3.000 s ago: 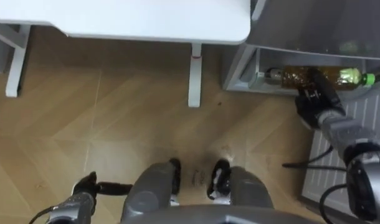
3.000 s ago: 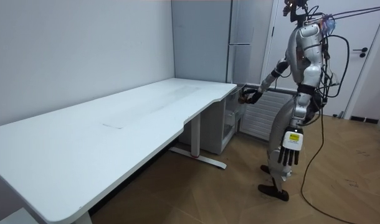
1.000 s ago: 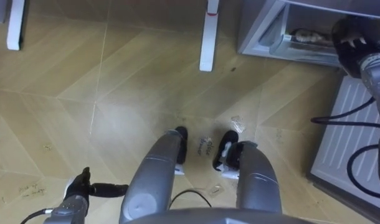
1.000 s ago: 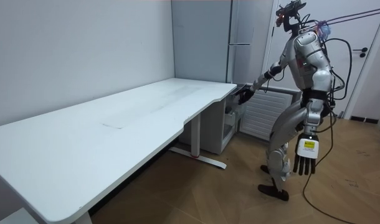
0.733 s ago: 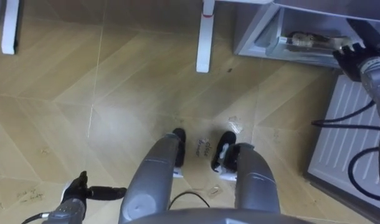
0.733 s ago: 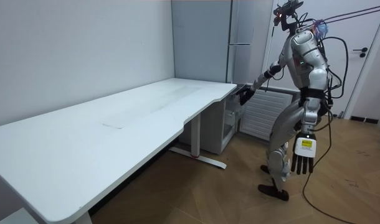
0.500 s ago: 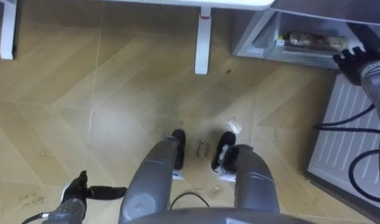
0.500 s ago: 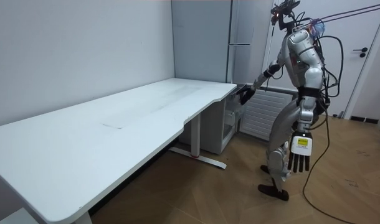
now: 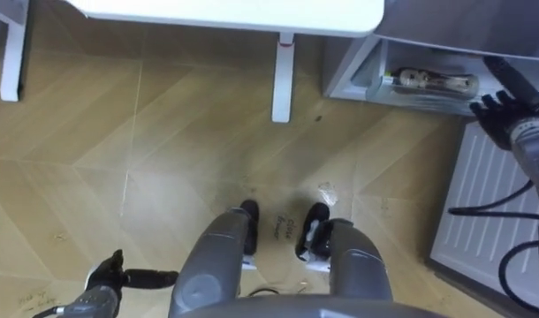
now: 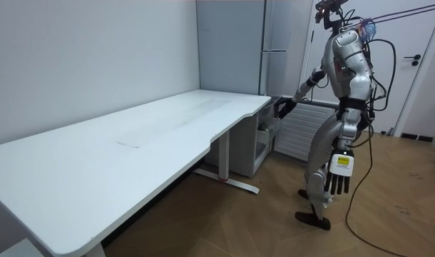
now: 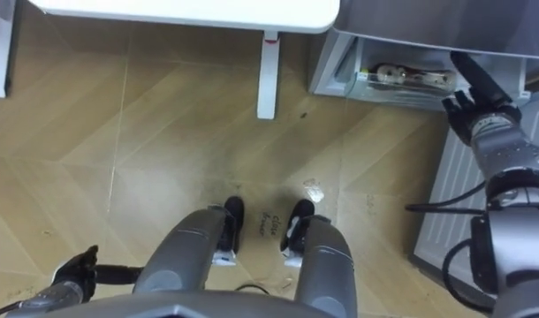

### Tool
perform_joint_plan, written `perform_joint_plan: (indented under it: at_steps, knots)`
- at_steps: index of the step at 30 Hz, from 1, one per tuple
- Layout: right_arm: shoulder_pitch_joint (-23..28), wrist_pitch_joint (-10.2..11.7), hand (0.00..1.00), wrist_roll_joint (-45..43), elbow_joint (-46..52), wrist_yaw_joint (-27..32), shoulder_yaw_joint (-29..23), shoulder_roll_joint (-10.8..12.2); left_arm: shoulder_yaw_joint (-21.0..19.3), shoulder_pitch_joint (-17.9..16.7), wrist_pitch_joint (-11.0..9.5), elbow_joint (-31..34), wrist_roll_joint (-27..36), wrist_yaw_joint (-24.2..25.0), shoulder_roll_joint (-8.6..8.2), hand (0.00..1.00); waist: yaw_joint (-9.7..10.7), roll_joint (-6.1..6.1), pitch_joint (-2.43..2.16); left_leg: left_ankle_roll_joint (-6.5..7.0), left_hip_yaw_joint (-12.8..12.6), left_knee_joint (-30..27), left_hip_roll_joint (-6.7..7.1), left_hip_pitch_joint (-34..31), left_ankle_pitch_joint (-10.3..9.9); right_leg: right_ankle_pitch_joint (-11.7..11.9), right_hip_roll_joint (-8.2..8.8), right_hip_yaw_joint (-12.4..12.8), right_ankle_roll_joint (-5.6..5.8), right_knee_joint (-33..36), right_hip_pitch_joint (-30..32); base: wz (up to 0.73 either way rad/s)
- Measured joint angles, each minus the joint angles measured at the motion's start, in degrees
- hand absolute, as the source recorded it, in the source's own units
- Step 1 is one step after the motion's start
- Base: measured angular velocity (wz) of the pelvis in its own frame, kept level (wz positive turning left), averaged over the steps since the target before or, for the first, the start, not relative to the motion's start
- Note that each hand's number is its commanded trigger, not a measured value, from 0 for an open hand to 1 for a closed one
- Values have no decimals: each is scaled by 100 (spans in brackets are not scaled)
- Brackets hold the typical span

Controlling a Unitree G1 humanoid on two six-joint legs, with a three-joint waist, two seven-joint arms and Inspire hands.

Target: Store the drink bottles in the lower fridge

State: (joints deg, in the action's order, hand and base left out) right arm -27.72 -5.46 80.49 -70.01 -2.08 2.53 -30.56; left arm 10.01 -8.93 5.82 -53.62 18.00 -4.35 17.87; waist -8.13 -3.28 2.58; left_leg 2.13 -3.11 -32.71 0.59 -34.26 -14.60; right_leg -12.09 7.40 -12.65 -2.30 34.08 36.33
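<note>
A clear bottle [image 9: 428, 84] of amber drink lies on its side on a shelf inside the open lower fridge [image 9: 358, 75], also seen as the bottle [image 11: 406, 77]. My right hand [image 9: 504, 104] hovers just right of the bottle, apart from it, open with straight fingers and nothing in it. In the room view that right hand [image 10: 282, 107] is stretched towards the fridge [image 10: 274, 50]. My left hand [image 9: 106, 274] hangs open at my side, and the room view shows this left hand [image 10: 339, 171] by my thigh.
The fridge's open door [image 9: 482, 203], ribbed white on its inner side, stands at my right. A white table [image 9: 234, 13] with a white leg [image 9: 281, 79] is just left of the fridge. Wooden floor lies around my feet.
My right hand has let go of the bottle and drawn back out of the fridge opening. The bottle stays on the shelf. The camera has tilted as I straightened up.
</note>
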Motion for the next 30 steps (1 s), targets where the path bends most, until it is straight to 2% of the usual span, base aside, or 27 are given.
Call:
perform_joint_plan:
  at_steps: [1,6,9,13,20,23,26,29,30]
  knots:
    - [105,-1,0,4,22,-74,0,0,-1,-11,0,46,36,-2,12,0,3,5,-10,-1,0,2,0,6,-1,19,-48,-1,2,-48,-23,0]
    - [336,-6,0,18,28,-141,3,0,19,-11,-1,88,50,-48,34,0,35,19,-27,-2,-27,3,-8,16,0,53,-57,15,-2,-67,-22,-4]
    - [422,-5,0,11,75,-195,4,1,18,-14,-10,89,48,-49,67,0,22,23,-32,0,-130,11,-63,66,0,71,-64,91,-2,-68,-27,-13]
    - [421,3,0,16,80,-226,63,2,38,-14,-68,77,49,-51,99,0,25,54,-59,-2,-159,19,-70,101,0,80,-68,119,-15,-43,-32,-5]
    - [411,62,0,26,77,-172,61,62,43,-15,-67,-21,52,-10,98,0,-17,59,-61,-13,-160,-36,-74,82,5,86,-77,109,-33,6,-13,0]
    - [398,60,0,95,82,-147,62,101,112,-15,-3,-46,50,17,98,0,-25,73,-63,-8,-161,-143,-73,-21,-14,53,-55,109,-38,121,82,0]
    - [285,93,0,451,81,-107,61,116,212,-14,15,-45,48,53,86,0,-55,117,-58,8,-195,-511,-78,-276,-143,-55,-52,164,-51,477,344,-1]
    - [178,112,0,684,90,-104,55,137,248,-11,50,-12,55,52,86,0,-68,192,-60,3,-131,-1092,-51,-697,-351,-305,11,163,-64,1042,722,12]
    - [131,126,0,752,105,-102,30,135,288,-9,66,33,57,49,83,0,-56,194,-59,11,-125,-1341,-19,-900,-435,-433,79,178,-60,1343,941,23]
